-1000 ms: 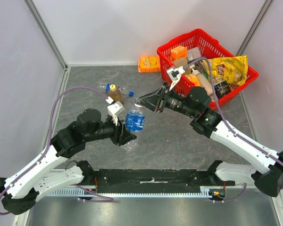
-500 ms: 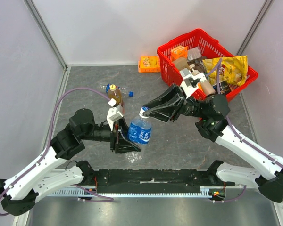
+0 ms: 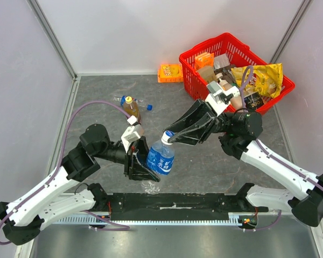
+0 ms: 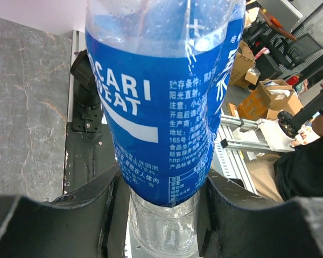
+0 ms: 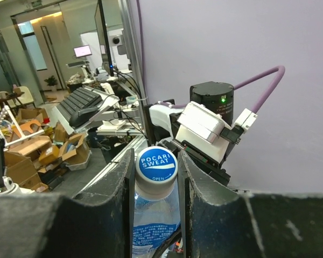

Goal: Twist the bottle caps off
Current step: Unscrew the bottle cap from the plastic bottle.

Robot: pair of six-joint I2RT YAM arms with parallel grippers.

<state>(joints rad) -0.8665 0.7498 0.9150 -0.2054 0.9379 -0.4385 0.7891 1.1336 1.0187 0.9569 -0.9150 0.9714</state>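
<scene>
A clear bottle (image 3: 160, 160) with a blue label hangs tilted above the table, its whitish-and-blue cap (image 3: 167, 135) pointing up and to the right. My left gripper (image 3: 149, 167) is shut on the bottle's lower body (image 4: 167, 107), one finger (image 4: 91, 204) on each side. My right gripper (image 3: 171, 136) is shut on the cap (image 5: 156, 165), which sits between its two fingers (image 5: 118, 183). An amber bottle (image 3: 132, 110) with a yellow cap (image 3: 128, 99) stands at the back left. Another blue-labelled bottle (image 3: 123, 100) is partly hidden behind it, with a small blue cap (image 3: 149, 107) on its end.
A red basket (image 3: 189, 57) full of snack packs stands at the back right, close behind my right arm. An orange box (image 3: 170, 72) lies by the back wall. The arms' base rail (image 3: 172, 203) runs along the near edge.
The held bottle has moved toward the near edge and tilted more. Both grippers moved with it, the left on the body and the right at the cap.
</scene>
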